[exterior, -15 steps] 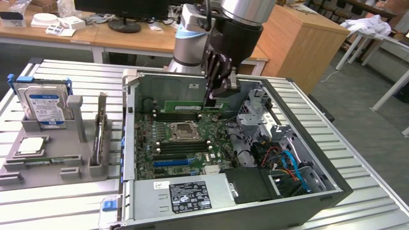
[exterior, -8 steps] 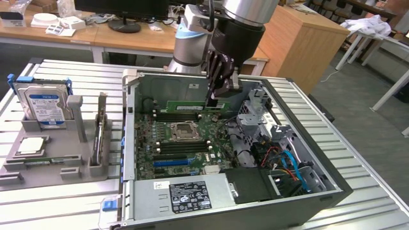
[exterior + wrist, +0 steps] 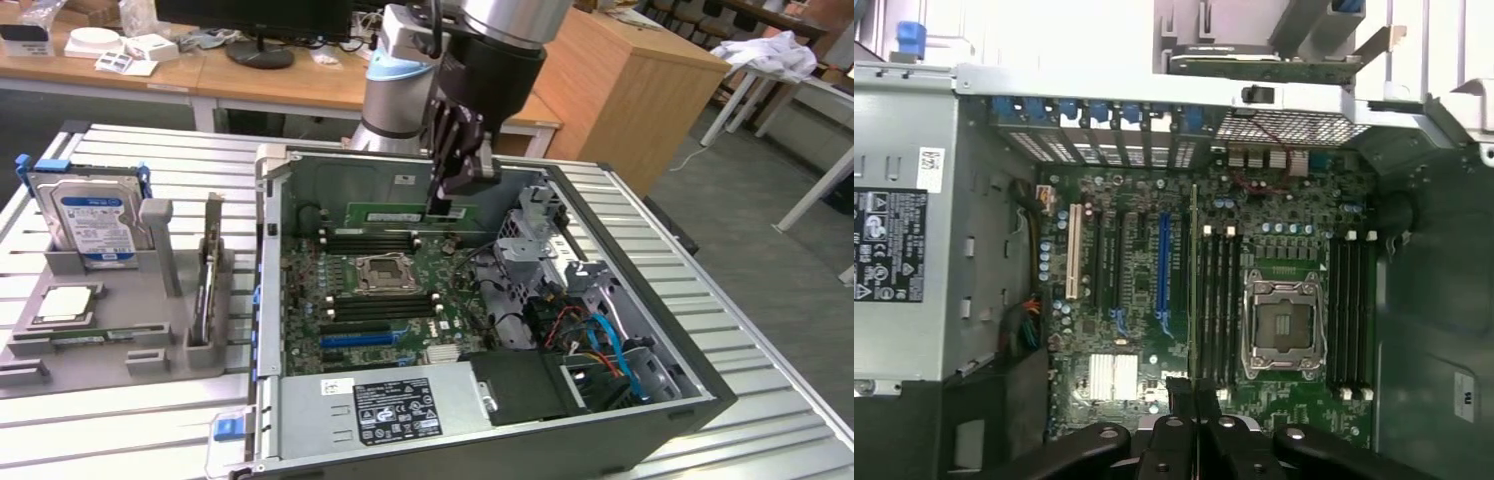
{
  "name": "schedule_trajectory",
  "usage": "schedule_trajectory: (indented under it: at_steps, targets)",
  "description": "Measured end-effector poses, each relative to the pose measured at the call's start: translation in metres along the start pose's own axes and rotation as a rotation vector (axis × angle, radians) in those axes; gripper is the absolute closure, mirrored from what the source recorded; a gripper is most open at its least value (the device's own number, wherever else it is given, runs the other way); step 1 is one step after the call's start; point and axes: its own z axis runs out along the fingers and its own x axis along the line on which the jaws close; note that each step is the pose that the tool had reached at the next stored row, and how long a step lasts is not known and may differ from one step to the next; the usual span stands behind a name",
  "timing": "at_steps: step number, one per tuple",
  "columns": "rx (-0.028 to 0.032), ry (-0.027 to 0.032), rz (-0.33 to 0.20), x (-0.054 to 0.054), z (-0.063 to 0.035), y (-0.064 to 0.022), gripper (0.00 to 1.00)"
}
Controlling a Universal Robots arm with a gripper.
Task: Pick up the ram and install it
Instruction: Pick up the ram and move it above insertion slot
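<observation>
Fingers (image 3: pixel 461 165) hold ram (image 3: pixel 394 213) over case (image 3: pixel 627 425) on slatted table (image 3: pixel 147 440); wooden desks (image 3: pixel 287 85) behind.

A lab or workshop: wooden desks (image 3: pixel 294 85) with a monitor stand (image 3: pixel 260 52) across the exterior view's top, an opened computer case (image 3: pixel 681 415) on a slatted metal table (image 3: pixel 120 430).

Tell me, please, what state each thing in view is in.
ram, held on edge, close to the memory slots.
hand, shut on the ram.
memory slots, empty.
processor socket, empty.
computer case, lying flat, side open.
hard drive, standing upright outside the case.
</observation>
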Motion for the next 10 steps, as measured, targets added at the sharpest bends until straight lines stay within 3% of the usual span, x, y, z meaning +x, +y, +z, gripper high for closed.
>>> schedule_trajectory:
  at_steps: [10]
  targets:
    - [0.0011,0.0001,0.0,-0.028,0.0021,-0.0007,0.88]
